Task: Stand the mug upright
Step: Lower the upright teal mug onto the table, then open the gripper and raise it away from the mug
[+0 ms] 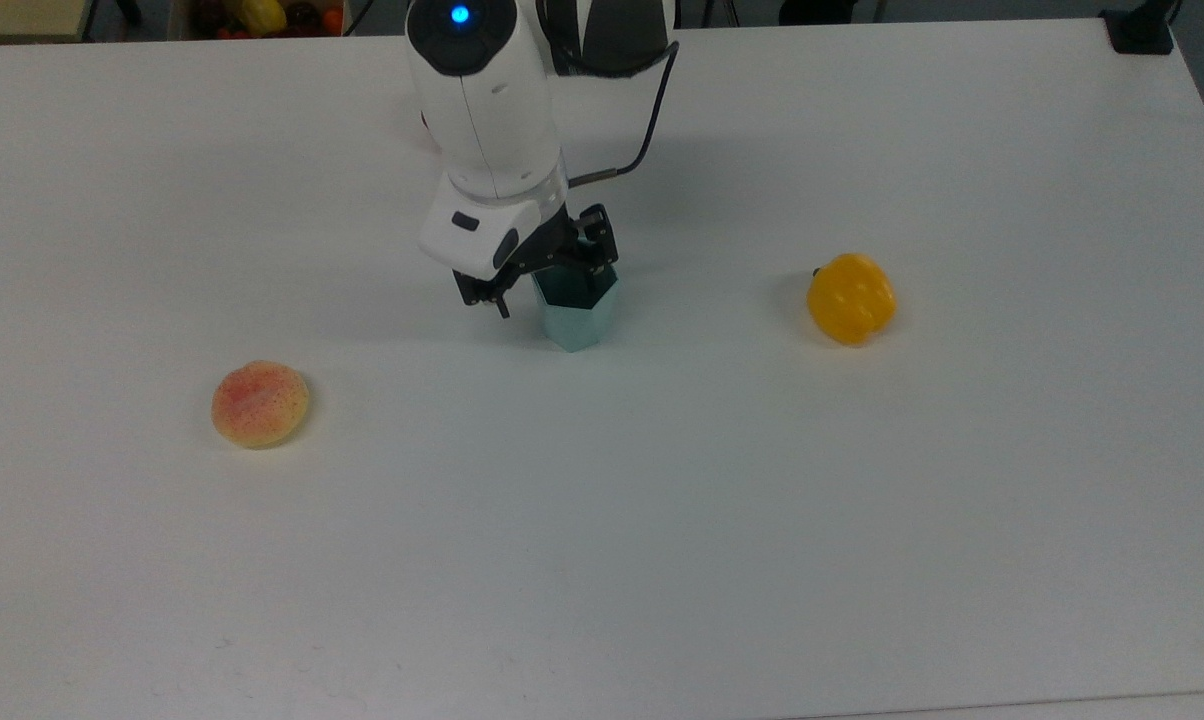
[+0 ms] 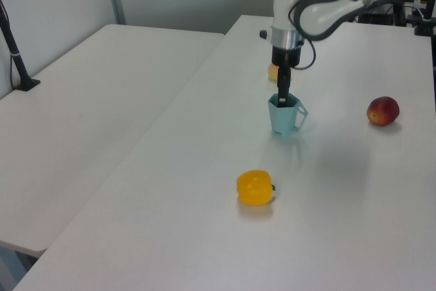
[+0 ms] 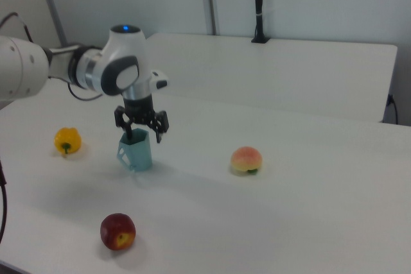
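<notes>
The pale teal faceted mug (image 1: pixel 579 318) stands upright on the white table (image 1: pixel 662 520), rim up, with its handle toward the left view's right. In the left view the mug (image 2: pixel 283 115) sits just below the arm's wrist. My gripper (image 1: pixel 550 278) hovers right at the rim, open. One finger is outside the mug on the top view's left and the other is inside its opening. In the right view the gripper (image 3: pixel 142 130) has its fingers spread wide at the mug (image 3: pixel 137 153), gripping nothing.
A yellow bell pepper (image 1: pixel 851 298) lies to the top view's right of the mug. A peach (image 1: pixel 259 403) lies toward the top view's lower left. A red apple (image 3: pixel 117 231) sits near the table edge in the right view. A second table (image 2: pixel 88 100) adjoins in the left view.
</notes>
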You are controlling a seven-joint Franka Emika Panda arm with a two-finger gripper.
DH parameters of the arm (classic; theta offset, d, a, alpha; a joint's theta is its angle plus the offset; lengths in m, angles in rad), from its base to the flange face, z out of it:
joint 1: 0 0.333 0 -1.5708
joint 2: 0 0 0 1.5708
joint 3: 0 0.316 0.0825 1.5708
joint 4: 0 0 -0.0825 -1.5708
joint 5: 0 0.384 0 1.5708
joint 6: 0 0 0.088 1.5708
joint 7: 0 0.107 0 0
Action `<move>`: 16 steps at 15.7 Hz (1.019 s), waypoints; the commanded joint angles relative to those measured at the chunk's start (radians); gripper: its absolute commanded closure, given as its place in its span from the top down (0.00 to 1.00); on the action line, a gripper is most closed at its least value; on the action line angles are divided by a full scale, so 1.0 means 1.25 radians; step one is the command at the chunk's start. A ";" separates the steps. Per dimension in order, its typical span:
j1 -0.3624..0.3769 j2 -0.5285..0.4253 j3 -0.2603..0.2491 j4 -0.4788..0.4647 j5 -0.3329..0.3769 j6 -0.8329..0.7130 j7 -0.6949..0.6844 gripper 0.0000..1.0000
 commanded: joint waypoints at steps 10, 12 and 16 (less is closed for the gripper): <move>-0.028 -0.353 0.006 0.106 0.002 -0.521 0.340 1.00; -0.027 -0.372 0.008 0.099 0.002 -0.515 0.348 1.00; -0.006 -0.375 -0.037 0.073 0.002 -0.426 0.261 1.00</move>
